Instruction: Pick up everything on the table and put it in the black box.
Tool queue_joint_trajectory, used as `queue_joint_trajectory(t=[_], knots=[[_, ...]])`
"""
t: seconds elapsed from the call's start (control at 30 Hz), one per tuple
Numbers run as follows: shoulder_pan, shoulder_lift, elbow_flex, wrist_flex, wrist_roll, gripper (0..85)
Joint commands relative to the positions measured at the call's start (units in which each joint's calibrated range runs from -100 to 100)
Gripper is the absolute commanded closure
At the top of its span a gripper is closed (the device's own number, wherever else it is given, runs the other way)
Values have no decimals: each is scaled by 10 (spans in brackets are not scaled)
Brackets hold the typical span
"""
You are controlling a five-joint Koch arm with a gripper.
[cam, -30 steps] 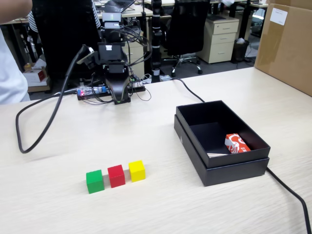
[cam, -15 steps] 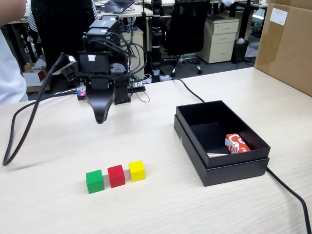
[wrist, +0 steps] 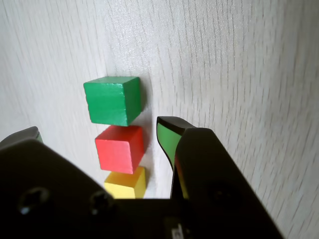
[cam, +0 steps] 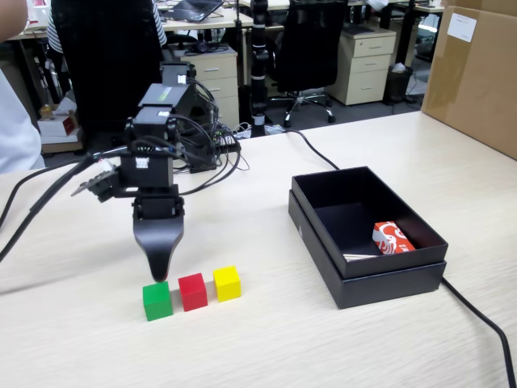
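Three small cubes lie in a row on the beige table [cam: 266, 339]: green [cam: 157, 301], red [cam: 193, 292] and yellow [cam: 227, 284]. My gripper [cam: 159, 275] points down, its tip just above and behind the green cube. In the wrist view my gripper [wrist: 97, 128] is open, jaws wide apart. The green cube [wrist: 112, 99] lies just ahead of the tips; the red [wrist: 119, 148] and yellow [wrist: 127, 183] cubes sit between the jaws. Nothing is held. The black box [cam: 388, 279] stands open to the right in the fixed view.
A red-and-white packet [cam: 393, 238] lies inside the black box. A black cable [cam: 485, 323] runs past the box's right corner, another trails left of the arm. A big brown carton [cam: 477, 73] stands at the back right. The arm's base and wiring [cam: 194, 149] sit at the table's far edge.
The arm has swung forward and down from the back of the table, bringing the gripper to the row of cubes. The cubes and the box have not moved.
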Motion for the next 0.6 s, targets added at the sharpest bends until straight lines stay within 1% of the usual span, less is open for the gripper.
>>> queue_joint_trajectory(t=[0.0,0.5,0.57], knots=[[-1,11,53,-1,-5,395],[-3,139,122,-1,-9,396],[-3,143,124,-1,-10,443]])
